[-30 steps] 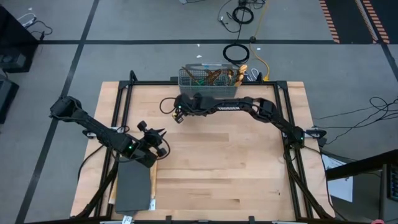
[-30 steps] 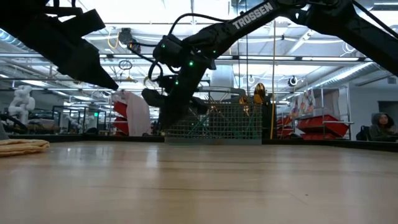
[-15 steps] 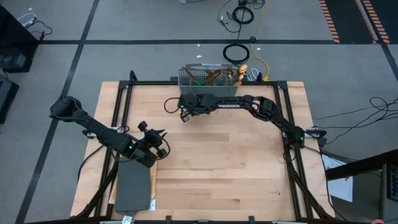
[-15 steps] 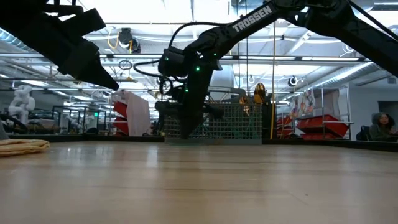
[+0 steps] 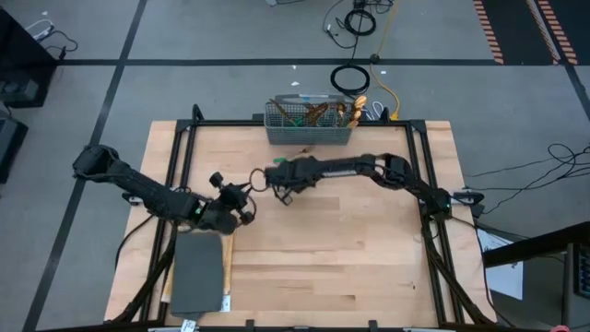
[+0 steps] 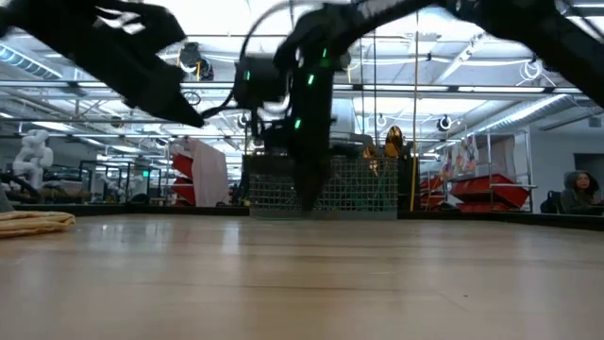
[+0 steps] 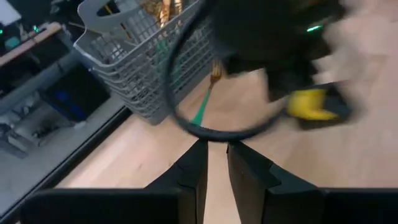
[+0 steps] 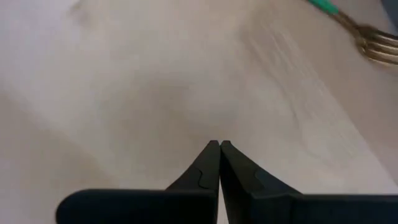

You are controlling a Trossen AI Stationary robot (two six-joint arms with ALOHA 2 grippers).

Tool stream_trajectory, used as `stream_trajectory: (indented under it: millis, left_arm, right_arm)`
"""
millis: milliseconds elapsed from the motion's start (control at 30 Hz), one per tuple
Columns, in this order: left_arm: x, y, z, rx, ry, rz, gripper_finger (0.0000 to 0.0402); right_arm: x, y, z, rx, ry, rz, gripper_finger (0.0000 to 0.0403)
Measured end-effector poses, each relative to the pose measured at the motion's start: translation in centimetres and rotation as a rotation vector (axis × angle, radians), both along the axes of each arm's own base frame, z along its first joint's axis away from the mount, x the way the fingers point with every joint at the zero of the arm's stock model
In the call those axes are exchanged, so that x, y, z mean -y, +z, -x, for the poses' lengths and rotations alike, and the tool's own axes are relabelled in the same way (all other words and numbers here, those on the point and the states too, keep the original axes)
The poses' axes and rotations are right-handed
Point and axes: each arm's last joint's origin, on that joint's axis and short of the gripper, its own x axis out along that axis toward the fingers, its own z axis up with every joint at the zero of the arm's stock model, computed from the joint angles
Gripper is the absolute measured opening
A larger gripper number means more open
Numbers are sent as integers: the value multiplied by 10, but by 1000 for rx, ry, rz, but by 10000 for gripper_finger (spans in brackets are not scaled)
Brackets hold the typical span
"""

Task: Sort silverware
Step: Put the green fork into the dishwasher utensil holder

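Right wrist view: right gripper (image 8: 219, 144) fingers pressed together, empty, over bare table (image 8: 124, 93); fork (image 8: 364, 37) lies nearby. Left gripper (image 7: 213, 149) fingers narrowly apart, holding nothing, facing fork & mesh caddy (image 7: 149, 59) w/ rest of silverware (image 5: 318, 113).

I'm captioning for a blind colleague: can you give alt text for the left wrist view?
A gold fork with a teal handle lies on the wooden table beside a grey mesh caddy. The left gripper, slightly open, points toward it; the right arm looms blurred above.
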Motion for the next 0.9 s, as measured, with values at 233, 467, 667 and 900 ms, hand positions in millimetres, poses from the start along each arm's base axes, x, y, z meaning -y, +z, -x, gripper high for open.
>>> stream_trajectory:
  millis: [233,467,667,900]
  left_arm:
    - [-48,5,-17,13,69,88,29]
    - [-98,7,-30,202,-7,186,4]
    - [-146,-17,-29,229,140,259,2]
    - [-169,-45,-41,300,99,330,1]
  right_arm:
    - [-101,60,40,-175,122,169,0]
    - [-177,142,104,-18,139,276,0]
    - [-226,192,157,234,203,313,0]
    - [-262,214,194,444,263,375,0]
